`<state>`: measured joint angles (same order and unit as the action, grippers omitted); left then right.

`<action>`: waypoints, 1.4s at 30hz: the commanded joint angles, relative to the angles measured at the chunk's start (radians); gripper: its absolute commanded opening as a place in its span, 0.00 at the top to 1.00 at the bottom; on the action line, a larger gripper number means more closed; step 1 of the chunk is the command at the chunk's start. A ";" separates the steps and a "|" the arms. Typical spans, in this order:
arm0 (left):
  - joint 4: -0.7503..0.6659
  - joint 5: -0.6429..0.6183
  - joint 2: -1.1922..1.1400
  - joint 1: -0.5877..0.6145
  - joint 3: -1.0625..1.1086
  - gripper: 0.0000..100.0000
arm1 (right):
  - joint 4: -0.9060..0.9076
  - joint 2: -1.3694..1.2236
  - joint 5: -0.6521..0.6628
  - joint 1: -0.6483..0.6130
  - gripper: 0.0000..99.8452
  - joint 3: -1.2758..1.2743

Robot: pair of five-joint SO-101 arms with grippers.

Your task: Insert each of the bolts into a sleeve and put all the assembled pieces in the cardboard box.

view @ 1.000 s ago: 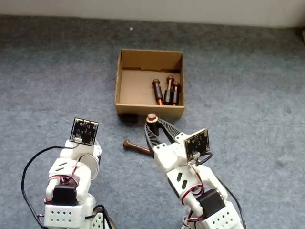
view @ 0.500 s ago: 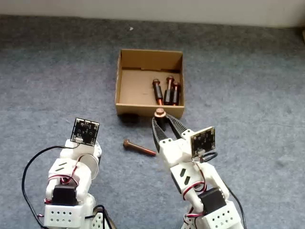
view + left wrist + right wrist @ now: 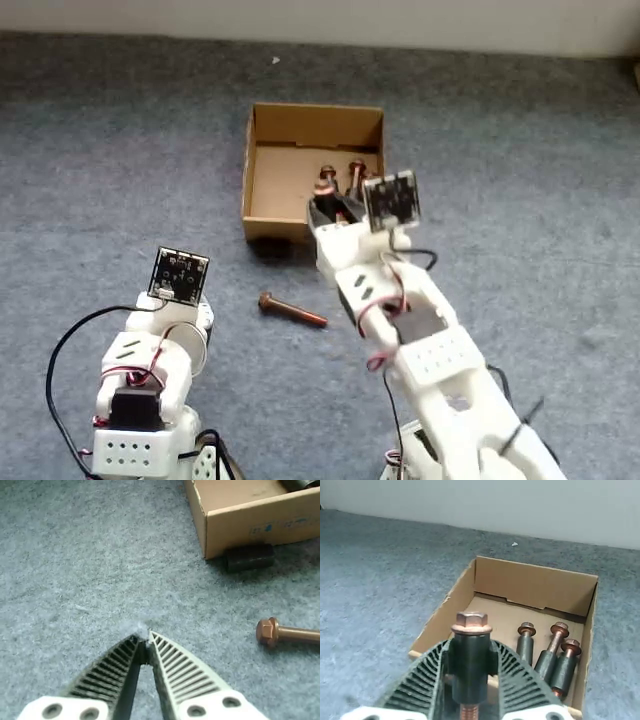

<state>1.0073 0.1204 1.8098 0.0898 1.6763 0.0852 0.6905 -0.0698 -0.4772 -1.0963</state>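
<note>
- Right wrist view gives you the grip: the right gripper (image 3: 471,649) is clamped on an assembled piece (image 3: 471,667), bolt head up, over the near wall of the cardboard box (image 3: 535,587). I judge it is held high to clear that wall before release.
- Three finished pieces (image 3: 551,660) lie together at one side of the box floor, leaving room beside them.
- Left wrist view adds the ground in front of the box. The left gripper (image 3: 145,645) is pinched closed on nothing, low over the carpet (image 3: 75,555). A loose bolt (image 3: 285,632) and a bare sleeve (image 3: 248,557) against the box's outer wall are your next pair.
</note>
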 commanded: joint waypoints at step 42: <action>-0.025 0.009 0.007 0.097 0.007 0.99 | 0.694 -0.093 0.450 -0.147 0.82 0.268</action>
<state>1.0073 0.1204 1.8098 0.1036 1.6763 0.7465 0.5846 0.3245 -0.5815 -0.8355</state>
